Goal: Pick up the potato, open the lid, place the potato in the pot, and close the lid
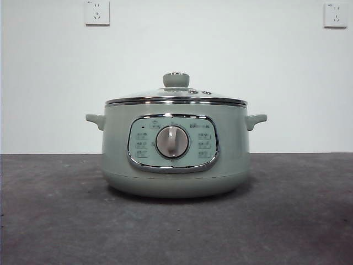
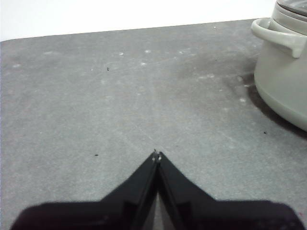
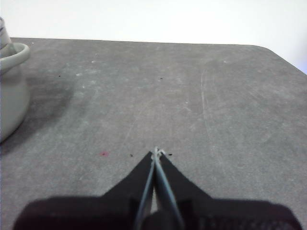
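The pale sage-green pot (image 1: 175,154) stands in the middle of the table in the front view, its silver dial facing me. The glass lid (image 1: 176,95) with its green knob sits shut on the pot. The potato is out of view in every frame. My left gripper (image 2: 157,154) is shut and empty over bare table, with the pot (image 2: 283,81) off to one side. My right gripper (image 3: 156,152) is shut and empty over bare table, with the pot's handle (image 3: 13,56) at the picture's edge. Neither arm shows in the front view.
The dark grey table (image 1: 55,221) stretches to both sides of the pot. Two wall sockets (image 1: 97,12) sit high on the white wall behind. The table's far edge and a rounded corner (image 3: 268,48) show in the right wrist view.
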